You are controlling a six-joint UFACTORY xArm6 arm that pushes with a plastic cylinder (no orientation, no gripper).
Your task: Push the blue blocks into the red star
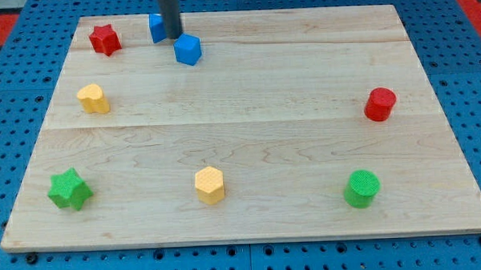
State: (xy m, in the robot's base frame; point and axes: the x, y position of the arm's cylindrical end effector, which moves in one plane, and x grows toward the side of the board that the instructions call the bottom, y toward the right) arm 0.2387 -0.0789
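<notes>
A red star (105,39) lies near the board's top left corner. A blue block (156,27) sits to the star's right, partly hidden behind my rod. A blue cube (188,49) lies just right of and below it. My tip (173,36) rests between the two blue blocks, touching or almost touching both, at the view's top. The rod comes down from the top edge.
A yellow block (93,98) lies at the left. A green star (69,189) sits at bottom left, a yellow hexagon (209,185) at bottom middle, a green cylinder (361,188) at bottom right, a red cylinder (379,104) at right. The wooden board (303,77) ends at a blue pegboard.
</notes>
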